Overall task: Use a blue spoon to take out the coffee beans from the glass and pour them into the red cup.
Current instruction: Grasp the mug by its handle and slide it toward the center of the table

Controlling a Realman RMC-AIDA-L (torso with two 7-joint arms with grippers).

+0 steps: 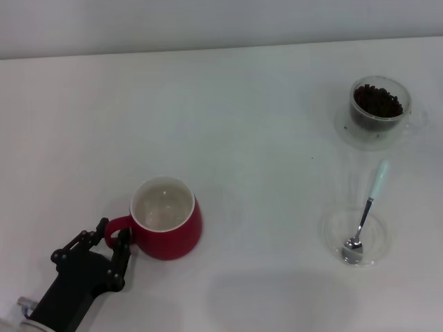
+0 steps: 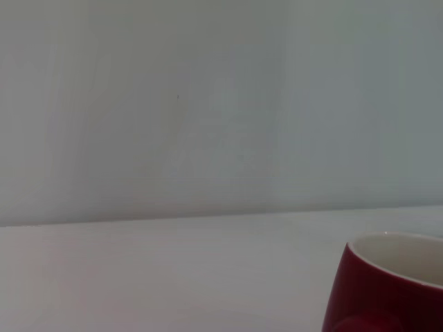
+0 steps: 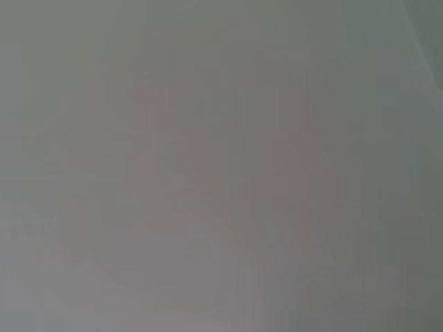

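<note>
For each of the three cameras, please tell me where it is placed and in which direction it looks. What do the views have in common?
Head view: sits high, looks forward and down at the white table with the red cup, the glass of coffee beans and the blue spoon in a clear dish; the left gripper shows at the cup's handle.
Left wrist view: sits low near the table, looks across it; only the cup's side shows, no robot parts.
Right wrist view: a plain grey surface, nothing recognisable.
Shared: head and left wrist views both show the red cup.
</note>
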